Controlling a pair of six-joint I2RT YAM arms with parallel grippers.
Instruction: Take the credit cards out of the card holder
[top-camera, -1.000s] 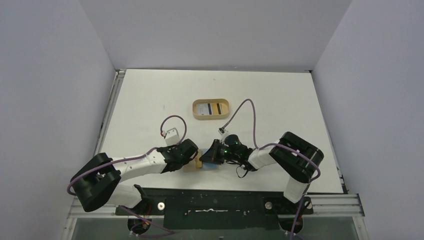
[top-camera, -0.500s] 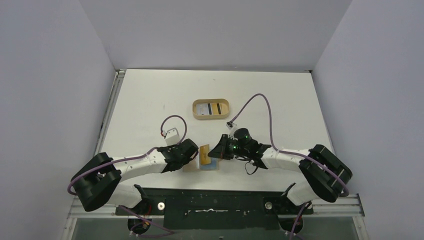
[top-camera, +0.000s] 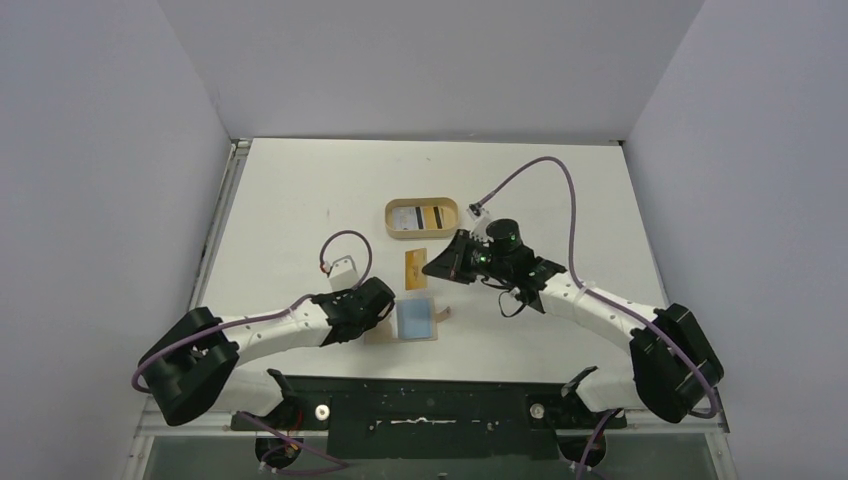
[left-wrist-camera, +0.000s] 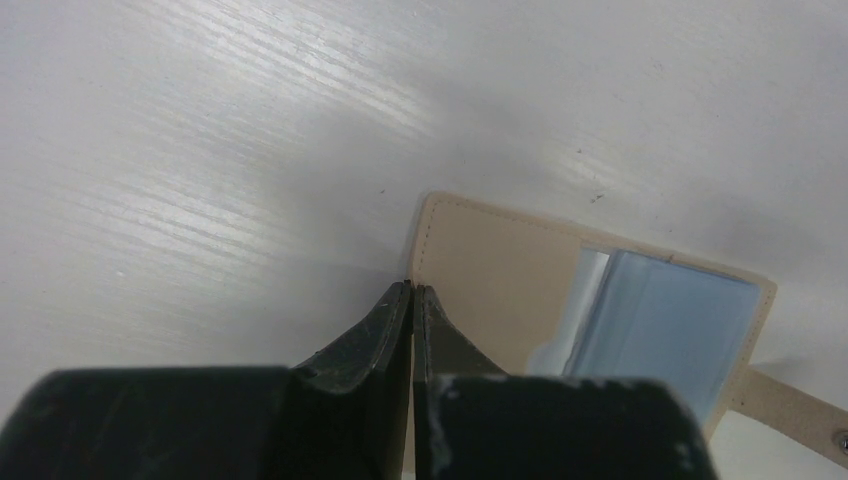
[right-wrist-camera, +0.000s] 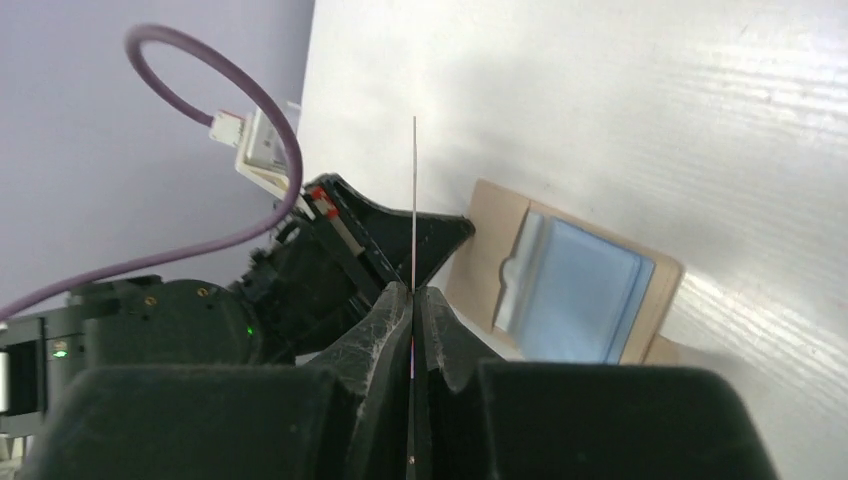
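Observation:
The tan card holder (top-camera: 378, 331) lies open near the table's front edge, with light blue plastic sleeves inside. My left gripper (top-camera: 388, 306) is shut, its tips resting on the holder's left edge (left-wrist-camera: 470, 260); the blue sleeves show beyond them. My right gripper (top-camera: 436, 268) is shut on a yellow-orange credit card (top-camera: 417, 267), held above the table between the holder and the tray. In the right wrist view that card (right-wrist-camera: 414, 200) is edge-on between the fingers (right-wrist-camera: 412, 288), with the holder (right-wrist-camera: 498, 240) and its blue sleeves (right-wrist-camera: 580, 295) below.
An oval tan tray (top-camera: 392, 217) with a raised rim sits at mid-table and has a card lying in it. The holder's closing tab (top-camera: 445, 312) sticks out to the right. Purple cables loop over both arms. Grey walls enclose the table.
My right gripper has pulled the yellow-orange card out of the holder and carried it up and away toward the tray. The holder's blue sleeves are now uncovered. The left arm has stayed put.

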